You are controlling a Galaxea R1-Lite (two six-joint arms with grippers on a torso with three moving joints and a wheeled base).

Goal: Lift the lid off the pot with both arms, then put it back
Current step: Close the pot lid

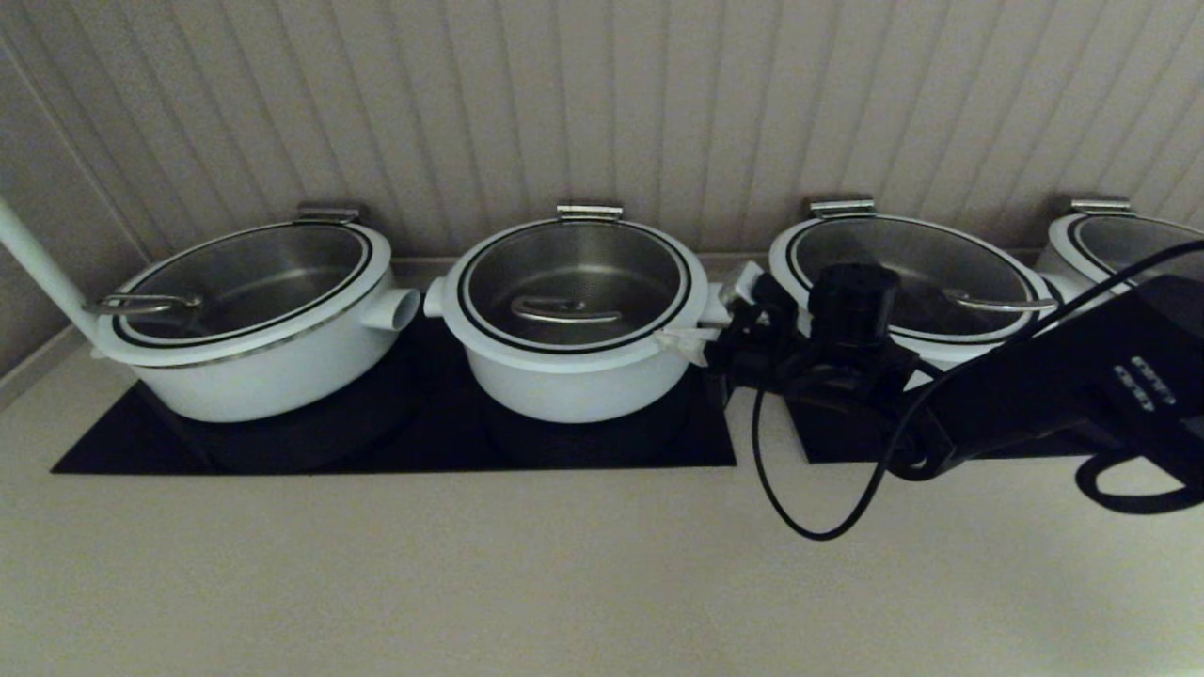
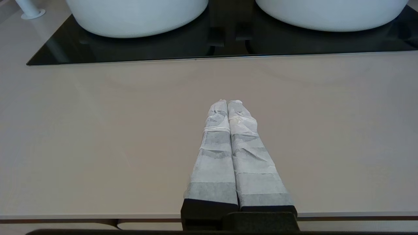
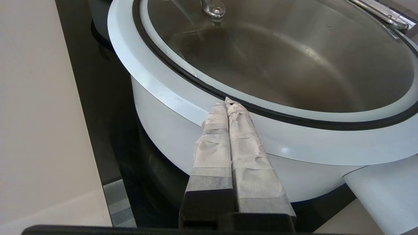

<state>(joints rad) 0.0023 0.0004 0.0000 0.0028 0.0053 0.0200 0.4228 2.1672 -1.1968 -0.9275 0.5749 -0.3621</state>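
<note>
— Which pot are you looking at?

— The pot (image 1: 570,376) in the middle of the row, the narrower, deeper white one. It is sitting on the black cooktop (image 1: 395,442), with a wider pot (image 1: 249,353) just beside it on the robot's left and another wide pot (image 1: 917,282) on its right. A stub handle is sticking out on each side of it.

— And the lid?

— The lid (image 1: 576,282) is lying flat on the pot, its white rim covering the top edge all round and its curved steel bar (image 1: 564,310) sitting at the centre of the glass.

— What is the right arm doing?

— The right gripper (image 1: 679,343) is reaching in from the right, cables hanging loose below it. Its white-wrapped fingertips (image 3: 228,109) are pressing together with nothing between them, and they are resting right at the lid's rim on the pot's right side. I cannot tell whether they are actually touching it.

— And the left one?

— The left gripper (image 2: 227,103) is hanging low over the pale counter (image 2: 98,130), in front of the cooktop and well apart from the pot. Its taped fingers are closed flat against each other, and it is holding nothing. From where I am standing, only its wrist camera is catching it; the head view is not showing that arm.
</note>
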